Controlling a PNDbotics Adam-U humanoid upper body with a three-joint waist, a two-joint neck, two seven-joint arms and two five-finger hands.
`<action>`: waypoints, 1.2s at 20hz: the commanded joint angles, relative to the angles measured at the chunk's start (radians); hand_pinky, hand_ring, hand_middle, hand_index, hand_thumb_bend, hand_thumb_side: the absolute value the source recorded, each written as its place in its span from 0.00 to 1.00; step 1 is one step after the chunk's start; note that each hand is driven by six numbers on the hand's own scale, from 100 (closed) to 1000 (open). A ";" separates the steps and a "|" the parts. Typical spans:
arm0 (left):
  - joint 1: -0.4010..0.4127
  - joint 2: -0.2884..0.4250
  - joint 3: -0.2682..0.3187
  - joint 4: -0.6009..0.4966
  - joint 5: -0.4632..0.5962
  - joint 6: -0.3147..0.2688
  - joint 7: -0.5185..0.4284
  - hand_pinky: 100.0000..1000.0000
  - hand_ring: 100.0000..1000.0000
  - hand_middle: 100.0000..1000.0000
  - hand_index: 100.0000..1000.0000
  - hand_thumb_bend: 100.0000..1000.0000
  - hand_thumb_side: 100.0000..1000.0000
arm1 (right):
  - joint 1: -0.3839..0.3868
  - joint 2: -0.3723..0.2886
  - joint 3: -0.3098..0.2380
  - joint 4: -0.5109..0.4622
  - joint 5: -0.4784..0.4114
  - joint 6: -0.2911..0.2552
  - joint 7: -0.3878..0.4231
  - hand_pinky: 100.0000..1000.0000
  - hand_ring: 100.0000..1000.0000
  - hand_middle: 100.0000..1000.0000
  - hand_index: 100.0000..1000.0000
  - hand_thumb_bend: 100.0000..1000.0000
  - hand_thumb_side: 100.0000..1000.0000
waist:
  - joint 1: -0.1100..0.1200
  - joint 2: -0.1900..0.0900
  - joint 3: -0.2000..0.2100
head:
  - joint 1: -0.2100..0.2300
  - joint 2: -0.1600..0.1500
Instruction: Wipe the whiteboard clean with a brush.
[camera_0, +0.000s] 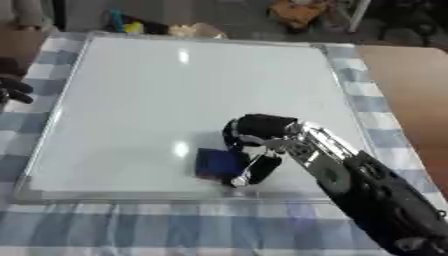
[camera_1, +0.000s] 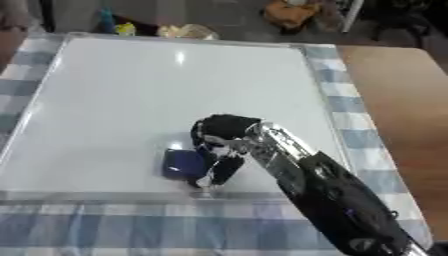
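Surface: blue-and-white checked tablecloth (camera_0: 175, 225) under a large white rectangular whiteboard with a silver frame (camera_0: 175, 85).
Landmark: the whiteboard, lying flat, its face unmarked.
Brush: small dark blue block-shaped brush (camera_1: 184, 163) on the whiteboard's near part, close to the near frame edge.
Right hand: black and silver right hand (camera_0: 258, 142) reaches in from the whiteboard's near right corner; fingers curled round the brush's right side, brush just left of the palm.
Left hand: black left hand (camera_0: 13, 90) beside the whiteboard's left edge; finger pose cannot be told.
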 joint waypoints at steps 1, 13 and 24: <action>-0.016 0.013 0.003 -0.013 0.006 -0.001 -0.001 0.51 0.53 0.58 0.70 0.64 0.97 | -0.011 -0.012 -0.018 -0.011 -0.012 0.006 -0.009 0.47 0.48 0.47 0.20 0.30 0.41 | 0.006 -0.016 -0.001 | -0.002 -0.008; -0.016 0.014 0.003 -0.014 0.007 -0.001 0.000 0.51 0.53 0.58 0.70 0.64 0.96 | -0.009 -0.025 -0.032 -0.003 -0.037 0.023 -0.005 0.47 0.50 0.48 0.20 0.31 0.42 | 0.006 -0.019 -0.004 | -0.005 -0.010; -0.016 0.013 0.004 -0.014 0.007 -0.001 0.000 0.51 0.53 0.58 0.70 0.64 0.96 | -0.014 -0.013 -0.017 0.014 -0.032 0.005 0.020 0.48 0.53 0.51 0.21 0.34 0.45 | 0.004 -0.018 -0.001 | -0.007 -0.010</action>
